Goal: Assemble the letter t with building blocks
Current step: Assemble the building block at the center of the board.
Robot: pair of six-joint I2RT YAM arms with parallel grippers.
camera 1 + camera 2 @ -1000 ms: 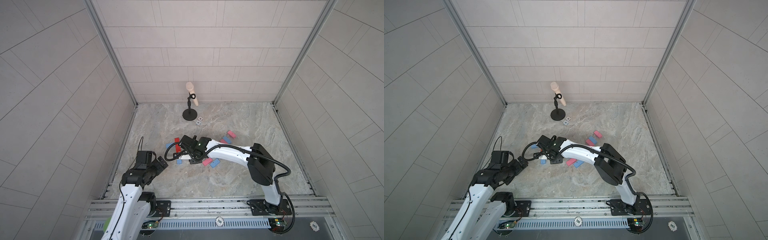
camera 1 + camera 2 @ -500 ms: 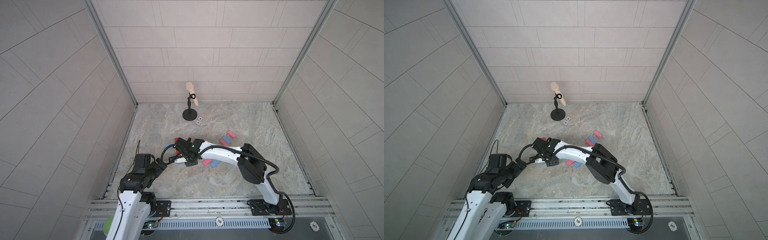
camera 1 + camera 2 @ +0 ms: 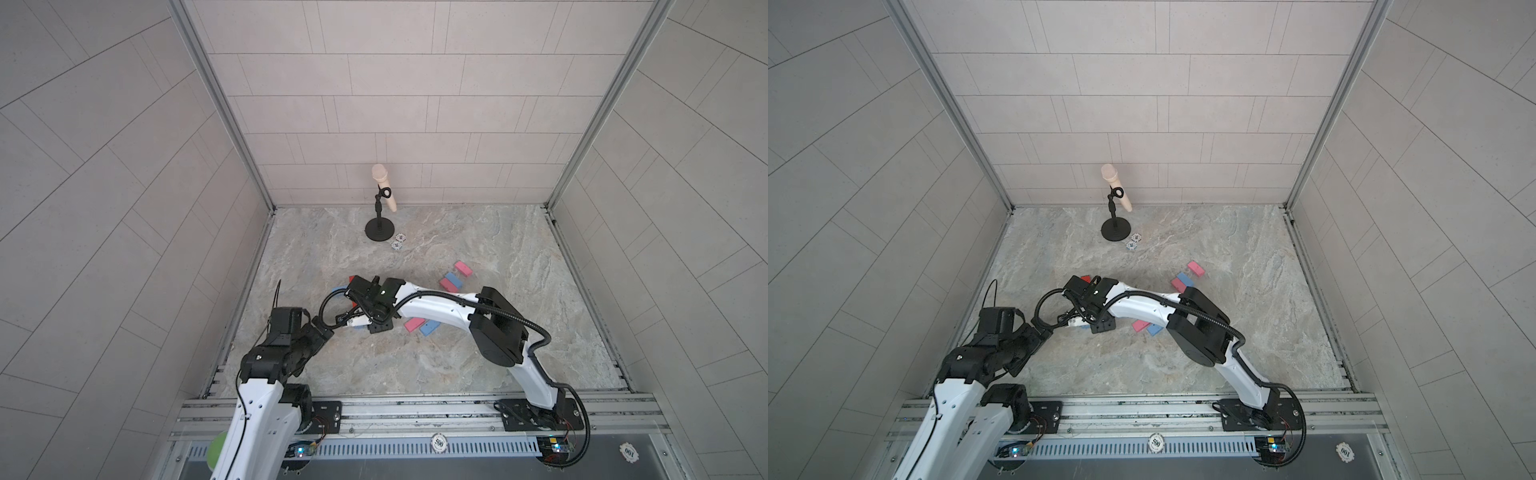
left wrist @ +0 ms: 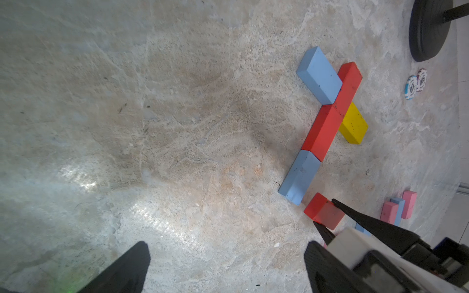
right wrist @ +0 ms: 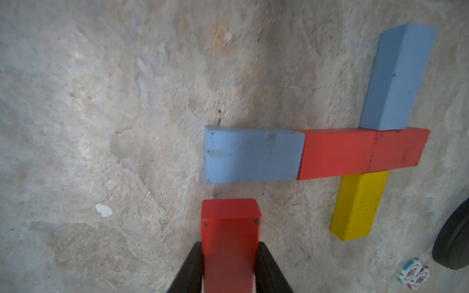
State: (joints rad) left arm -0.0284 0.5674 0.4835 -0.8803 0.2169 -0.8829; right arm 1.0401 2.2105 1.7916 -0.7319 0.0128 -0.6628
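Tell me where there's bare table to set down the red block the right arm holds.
Bare: the wide strip of table along the front rail, and the back right corner beyond the pink block. Crowded: around the block cross, where the right end effector holds the red block, and by the microphone stand with its chips.

My right arm (image 3: 440, 307) reaches low across the middle toward my left side, elbow raised near its base; the right gripper (image 5: 229, 244) is clamped on a red block (image 5: 229, 220) between both fingers. My left arm (image 3: 257, 399) sits folded near its base, the left gripper (image 4: 225, 253) spread wide and empty.
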